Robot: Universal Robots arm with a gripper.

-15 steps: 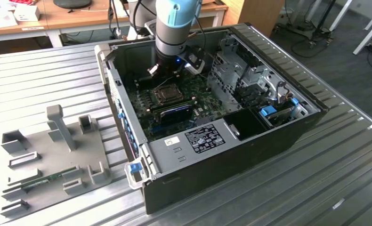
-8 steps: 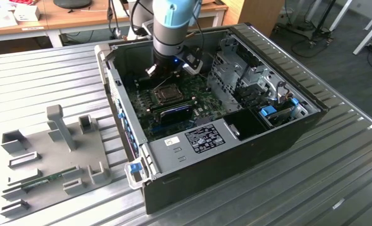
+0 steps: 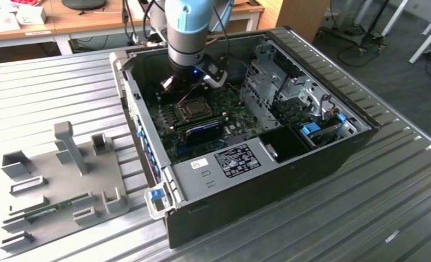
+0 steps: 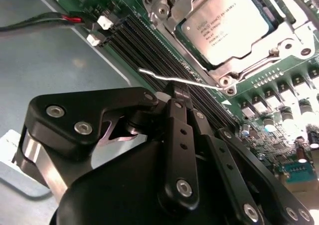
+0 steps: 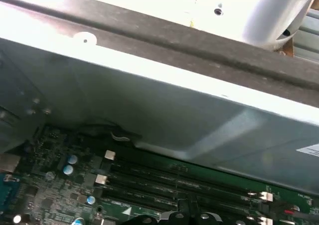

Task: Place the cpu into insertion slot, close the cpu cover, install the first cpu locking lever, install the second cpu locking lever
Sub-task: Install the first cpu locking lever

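- Inside the open computer case, at the exterior view's centre, we see the insertion slot on the green motherboard.
- At the second wrist view's upper right, the cpu sits in the slot, the cpu cover closed around it.
- A thin locking lever lies just beside the socket.
- Our end effector is closed, though we cannot tell whether it is still; it hangs beside that lever.
- Left, a grey fixture tray rests on the worktop.

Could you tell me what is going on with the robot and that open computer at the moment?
A robot arm is reaching into an open computer case on a metal table. In the second wrist view, the cpu already sits in the insertion slot with the cpu cover down around it. The gripper is at a thin wire locking lever beside the socket, which sticks out unlatched over the memory slots.
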